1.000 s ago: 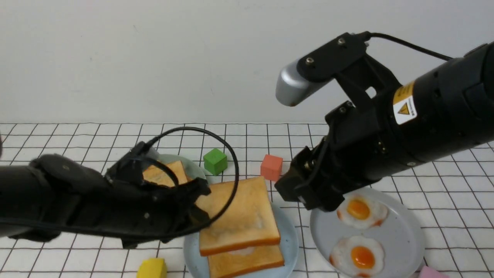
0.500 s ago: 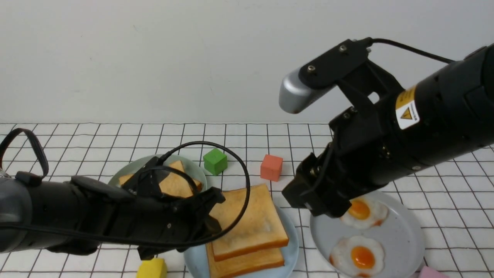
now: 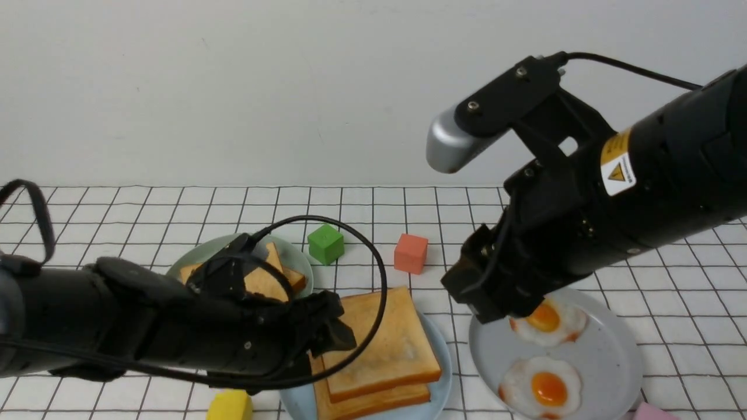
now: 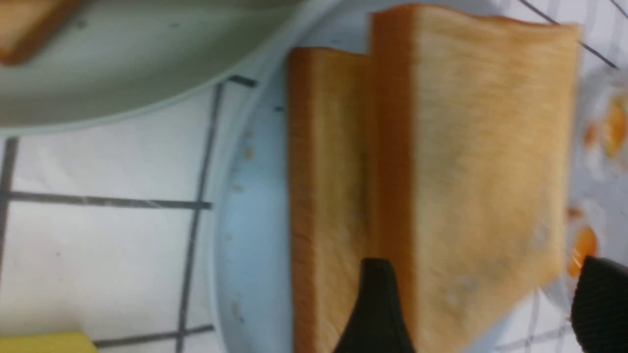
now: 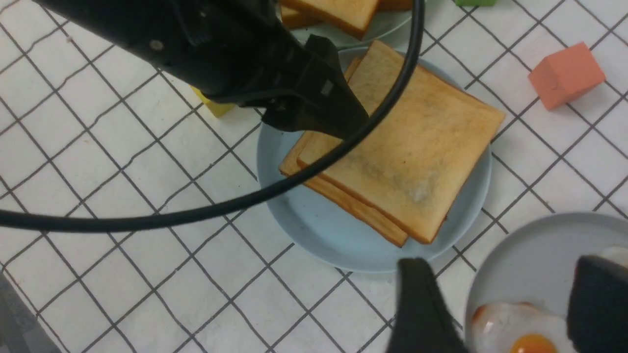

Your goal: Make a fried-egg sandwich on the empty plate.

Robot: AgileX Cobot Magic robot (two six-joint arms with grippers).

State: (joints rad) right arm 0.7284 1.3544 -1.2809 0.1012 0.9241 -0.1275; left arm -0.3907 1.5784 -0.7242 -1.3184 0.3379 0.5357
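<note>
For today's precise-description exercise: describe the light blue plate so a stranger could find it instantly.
On the checked tablecloth three plates sit in a row. The light blue plate is the middle one, between the pale green plate and the grey plate. It carries two stacked toast slices.

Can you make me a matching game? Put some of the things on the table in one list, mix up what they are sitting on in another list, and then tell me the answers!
Things:
1. fried eggs
2. stacked toast sandwich
3. loose toast slices
4. green cube

Where each one sits:
A. on the light blue plate
B. straight on the checked tablecloth
C. on the grey plate
D. on the pale green plate

Right pairs: 1-C, 2-A, 3-D, 4-B
</note>
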